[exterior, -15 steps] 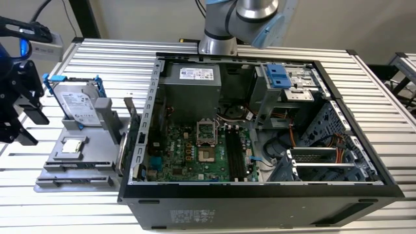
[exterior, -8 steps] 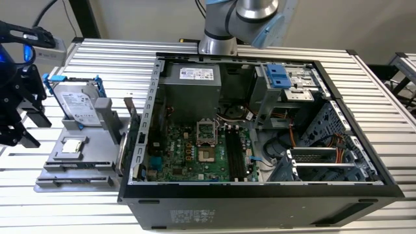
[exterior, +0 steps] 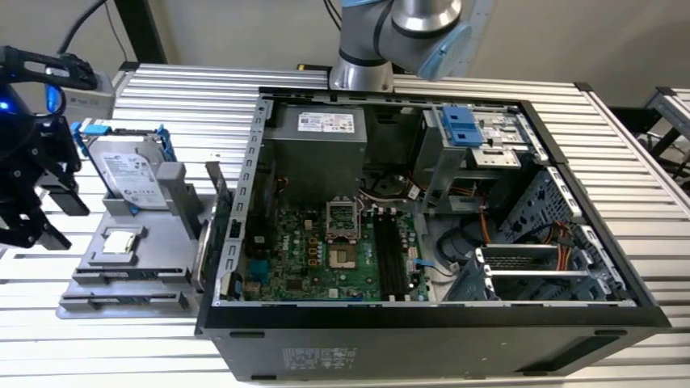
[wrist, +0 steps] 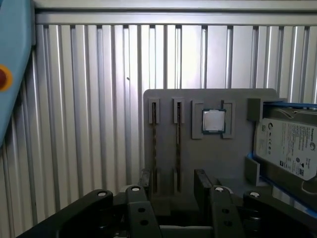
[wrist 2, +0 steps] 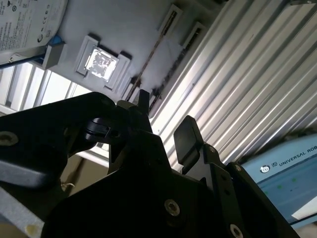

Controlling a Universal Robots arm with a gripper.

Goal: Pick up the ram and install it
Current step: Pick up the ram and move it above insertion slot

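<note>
Over the tray [wrist: 166, 106] on the counter [wrist: 89, 124], the fingers [wrist: 202, 188] hang apart, empty; an off-centre descent could catch both edge-on ram sticks [wrist: 178, 144], not one.

Strong glare whitens the ribbed table [wrist 2: 247, 64] in the second wrist view, silhouetting the dark claw [wrist 2: 164, 113].

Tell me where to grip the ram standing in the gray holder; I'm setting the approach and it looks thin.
Pinch the ram across its two flat faces, midway along its exposed long edge, coming straight down toward the gray holder. It stands on edge in a narrow slot, but the middle of its faces is free too. The gripper is open.
</note>
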